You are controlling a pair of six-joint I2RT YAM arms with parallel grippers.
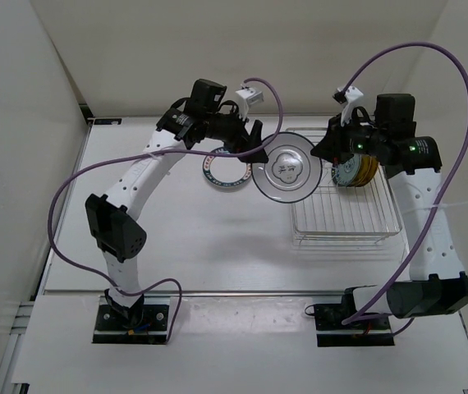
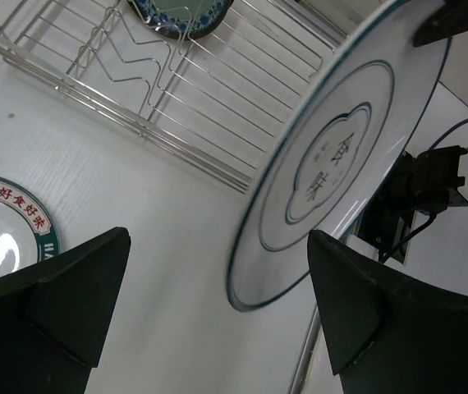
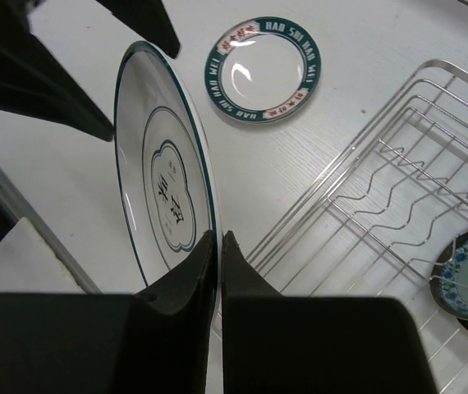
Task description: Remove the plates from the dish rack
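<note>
Plate (image 3: 164,185) rim clenched in right hand (image 3: 219,240); left hand (image 2: 217,238) released, straddling opposite edge.

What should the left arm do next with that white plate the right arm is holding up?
Probably ease the left gripper forward and close it on the free edge of the white plate. The right gripper pinches the opposite rim, holding the plate on edge, and the left gripper is open with that free edge framed between its fingers.
</note>
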